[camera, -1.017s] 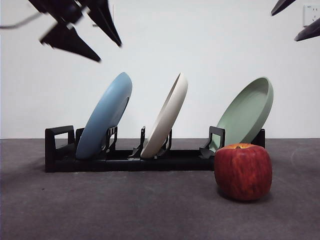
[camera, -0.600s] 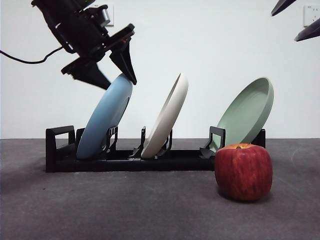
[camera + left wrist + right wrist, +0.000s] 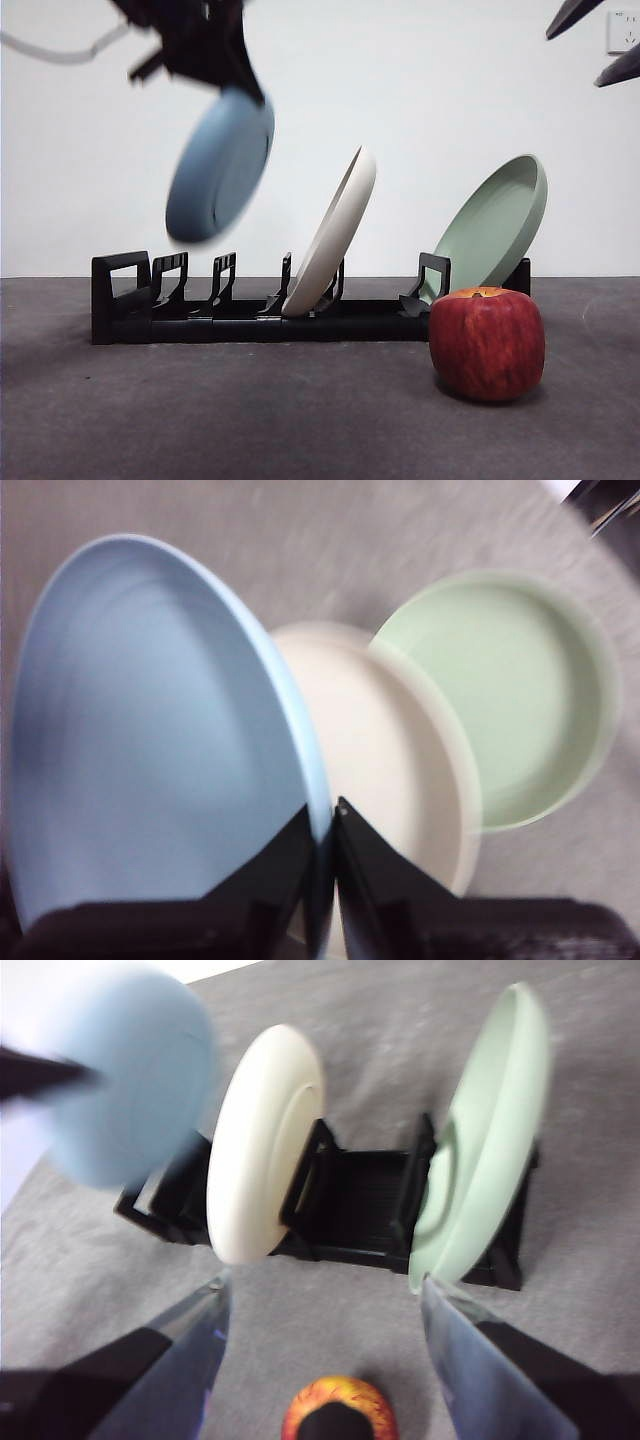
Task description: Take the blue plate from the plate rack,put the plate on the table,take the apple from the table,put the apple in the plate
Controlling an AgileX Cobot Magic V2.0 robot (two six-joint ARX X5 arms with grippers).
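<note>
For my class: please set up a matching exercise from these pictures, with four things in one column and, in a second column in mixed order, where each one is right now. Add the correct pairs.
Things
1. blue plate
2. cream-white plate
3. sage-green plate
4. apple

Places
A. standing on the table in front of the plate rack
B. leaning in the rack's middle slot
C. held in the air above the rack, its rim pinched by the left gripper
D. leaning at the rack's end nearest the apple

Pairs: 1-C, 2-B, 3-D, 4-A

Cream plate (image 3: 333,238) stands beside the rack's (image 3: 130,300) vacated slots.
</note>
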